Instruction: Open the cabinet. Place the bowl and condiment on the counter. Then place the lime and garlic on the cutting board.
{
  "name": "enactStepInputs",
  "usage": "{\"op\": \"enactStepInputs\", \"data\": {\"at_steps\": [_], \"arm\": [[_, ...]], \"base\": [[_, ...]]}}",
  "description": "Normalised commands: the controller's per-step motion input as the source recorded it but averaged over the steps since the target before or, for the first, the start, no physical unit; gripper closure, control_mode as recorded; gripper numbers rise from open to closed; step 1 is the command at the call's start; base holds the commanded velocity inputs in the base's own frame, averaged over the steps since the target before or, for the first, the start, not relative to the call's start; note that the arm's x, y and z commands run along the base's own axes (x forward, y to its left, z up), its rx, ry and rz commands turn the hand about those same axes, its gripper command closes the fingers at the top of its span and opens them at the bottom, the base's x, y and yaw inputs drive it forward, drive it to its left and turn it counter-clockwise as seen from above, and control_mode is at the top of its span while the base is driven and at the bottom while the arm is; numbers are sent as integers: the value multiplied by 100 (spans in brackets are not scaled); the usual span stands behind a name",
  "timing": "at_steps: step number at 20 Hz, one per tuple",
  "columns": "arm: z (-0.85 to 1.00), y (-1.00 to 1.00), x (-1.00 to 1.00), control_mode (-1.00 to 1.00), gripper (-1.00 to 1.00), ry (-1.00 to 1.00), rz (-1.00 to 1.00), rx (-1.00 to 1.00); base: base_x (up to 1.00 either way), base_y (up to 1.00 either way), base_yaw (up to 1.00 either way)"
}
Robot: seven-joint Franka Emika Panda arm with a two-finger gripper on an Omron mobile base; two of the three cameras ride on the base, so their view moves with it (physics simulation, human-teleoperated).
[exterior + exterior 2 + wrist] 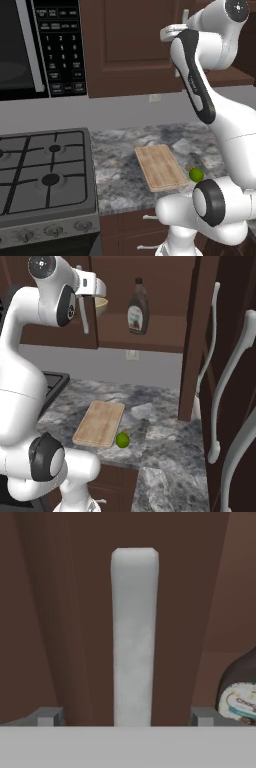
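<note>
Gripper (128, 717) sits wide open with the cabinet handle (134, 637) right between its fingers, lined up to grab it and pull the door.

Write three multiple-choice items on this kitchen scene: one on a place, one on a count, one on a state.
1. Where is the lime?
A. on the cutting board
B. on the counter beside the board
C. in the cabinet

2. How many bottles stand on the cabinet shelf?
A. one
B. two
C. three

3. How is the gripper?
A. shut on the lime
B. open around the cabinet handle
C. shut on the bottle

Key: B, it lies off the cutting board edge; A, a single dark bottle; B, fingertips flank the handle, apart.
</note>
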Motion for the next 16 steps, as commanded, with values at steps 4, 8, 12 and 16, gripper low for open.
{"op": "enactStepInputs", "data": {"at_steps": [4, 8, 12, 16], "arm": [[0, 0, 0, -100, 100, -2, 0, -2], [0, 0, 0, -100, 100, -3, -1, -3], [0, 3, -4, -100, 100, -4, -1, -3], [2, 10, -8, -100, 100, -2, -3, -2]], "base": [[0, 0, 0], [0, 0, 0], [0, 0, 0], [0, 0, 0]]}}
